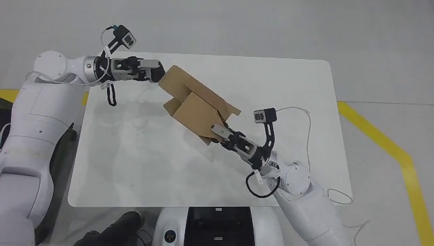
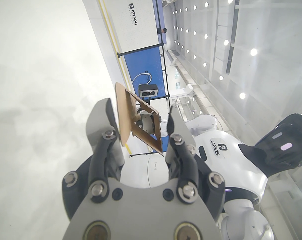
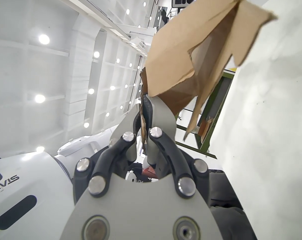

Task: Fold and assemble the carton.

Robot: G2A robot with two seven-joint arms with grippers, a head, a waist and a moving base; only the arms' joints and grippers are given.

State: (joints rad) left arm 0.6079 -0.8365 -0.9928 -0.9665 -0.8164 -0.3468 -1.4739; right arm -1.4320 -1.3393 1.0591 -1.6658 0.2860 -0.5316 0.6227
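A brown cardboard carton (image 1: pixel 196 104), partly opened with its flaps loose, is over the middle of the white desk (image 1: pixel 135 171), a little toward the far edge. The right gripper (image 1: pixel 218 132) is at the carton's near end, its jaws clamped on the rim (a thin edge of board is pinched between them). The left gripper (image 1: pixel 160 71) is at the carton's far-left corner with its jaws spread wide. One of its fingers (image 2: pixel 106 116) is just beside a flap, and I cannot tell whether it touches.

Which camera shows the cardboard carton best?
The top view: the whole carton is in frame. The right wrist view shows it up close, pinched by the right gripper; the left wrist view looks through its open end.
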